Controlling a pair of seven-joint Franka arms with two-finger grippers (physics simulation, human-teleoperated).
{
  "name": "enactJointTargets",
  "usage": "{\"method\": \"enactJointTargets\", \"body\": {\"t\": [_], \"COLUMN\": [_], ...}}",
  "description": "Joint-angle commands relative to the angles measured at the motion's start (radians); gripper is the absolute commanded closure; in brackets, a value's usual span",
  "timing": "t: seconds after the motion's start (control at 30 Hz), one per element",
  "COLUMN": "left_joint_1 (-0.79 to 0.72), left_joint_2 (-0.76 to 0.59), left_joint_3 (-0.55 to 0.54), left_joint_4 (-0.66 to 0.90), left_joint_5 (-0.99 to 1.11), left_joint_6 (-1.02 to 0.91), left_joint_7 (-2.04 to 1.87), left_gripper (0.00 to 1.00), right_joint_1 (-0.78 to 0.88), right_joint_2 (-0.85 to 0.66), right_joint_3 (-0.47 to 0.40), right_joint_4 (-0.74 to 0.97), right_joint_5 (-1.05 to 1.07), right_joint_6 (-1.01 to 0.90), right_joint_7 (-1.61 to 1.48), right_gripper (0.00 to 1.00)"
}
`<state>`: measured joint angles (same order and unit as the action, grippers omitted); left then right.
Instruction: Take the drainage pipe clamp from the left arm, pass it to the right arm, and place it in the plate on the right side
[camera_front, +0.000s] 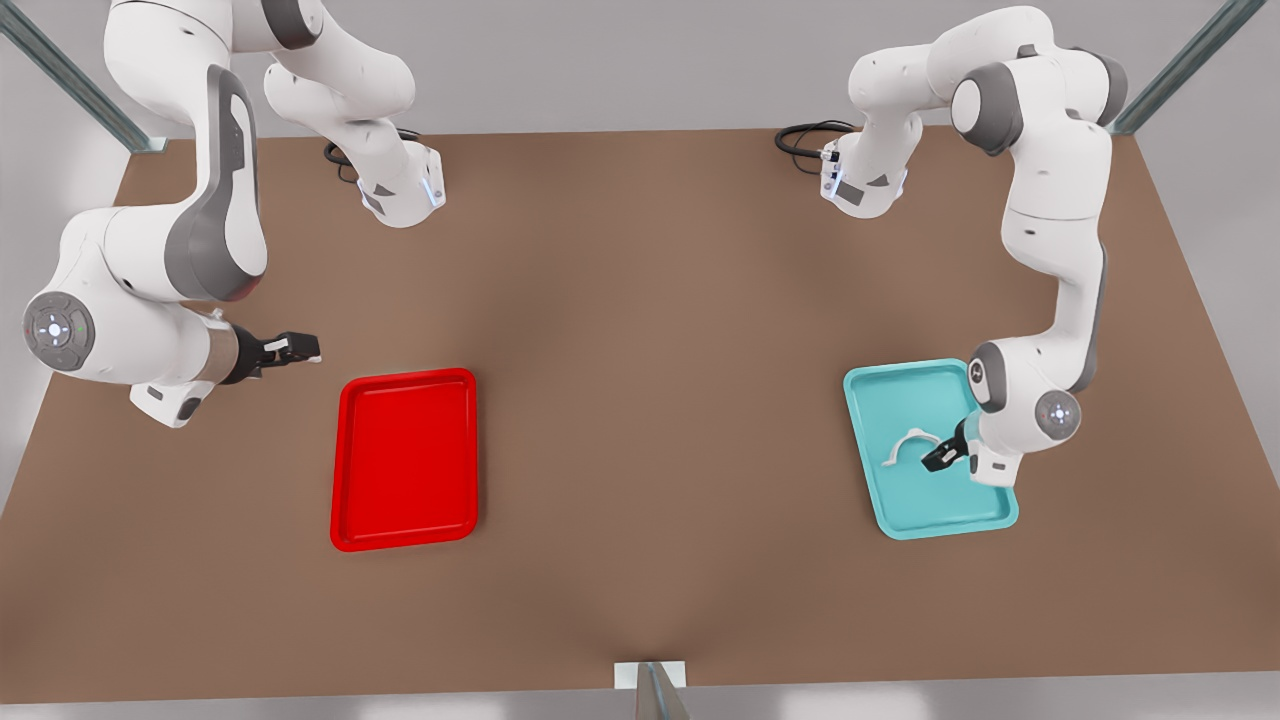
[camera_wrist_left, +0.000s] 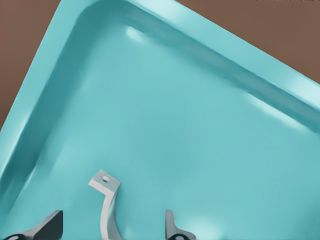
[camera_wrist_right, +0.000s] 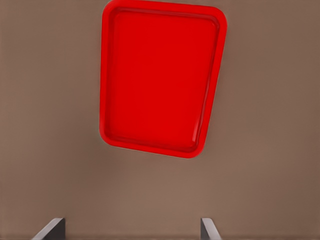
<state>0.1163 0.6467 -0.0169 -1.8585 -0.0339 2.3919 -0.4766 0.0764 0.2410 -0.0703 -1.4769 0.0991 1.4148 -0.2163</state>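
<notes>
Left gripper (camera_front: 942, 459), fingers spread astride the clamp (camera_front: 908, 444) in the teal tray (camera_front: 885, 500), poised to grasp; right gripper (camera_front: 300, 348) waits open beside the plate (camera_front: 345, 500).

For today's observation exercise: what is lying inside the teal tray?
Inside the teal tray lies the drainage pipe clamp, with the open left gripper around one end. That foot is hidden; nothing else shows.

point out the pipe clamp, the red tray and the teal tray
pipe clamp (camera_front: 908, 444): front view, top of its white arch.
red tray (camera_front: 404, 458): front view, bare middle of its floor.
teal tray (camera_front: 893, 398): front view, bare floor near its far corner.
</notes>
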Motion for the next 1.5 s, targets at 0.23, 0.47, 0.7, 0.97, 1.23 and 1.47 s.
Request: {"method": "enactJointTargets", "body": {"t": [0.23,0.47,0.7,0.97,1.23,1.47], "left_joint_1": [0.011,0.006,0.003,0.003,0.003,0.002], "left_joint_2": [-0.015,-0.015,-0.013,-0.006,-0.002,0.002], "left_joint_3": [-0.002,-0.003,-0.003,-0.003,-0.003,-0.003], "left_joint_4": [-0.001,0.001,0.007,0.016,0.021,0.021], "left_joint_5": [-0.003,-0.001,0.005,0.003,0.003,0.003], "left_joint_6": [-0.011,-0.023,-0.022,-0.022,-0.022,-0.022], "left_joint_7": [-0.069,-0.073,-0.074,-0.079,-0.08,-0.08], "left_gripper": [0.4,0.49,0.7,0.79,0.79,0.79], "right_joint_1": [-0.003,-0.004,-0.004,-0.004,-0.004,-0.006], "right_joint_2": [0.003,0.003,0.004,0.006,0.006,0.006], "right_joint_3": [0.0,0.0,0.0,0.0,0.0,0.0], "right_joint_4": [-0.002,-0.003,-0.005,-0.005,-0.005,-0.005], "right_joint_5": [0.001,0.001,0.001,0.001,0.001,0.001], "right_joint_6": [-0.01,-0.011,-0.013,-0.013,-0.013,-0.013], "right_joint_7": [-0.006,-0.008,-0.006,-0.008,-0.008,-0.008], "right_gripper": [0.0,0.0,0.0,0.0,0.0,0.0]}}
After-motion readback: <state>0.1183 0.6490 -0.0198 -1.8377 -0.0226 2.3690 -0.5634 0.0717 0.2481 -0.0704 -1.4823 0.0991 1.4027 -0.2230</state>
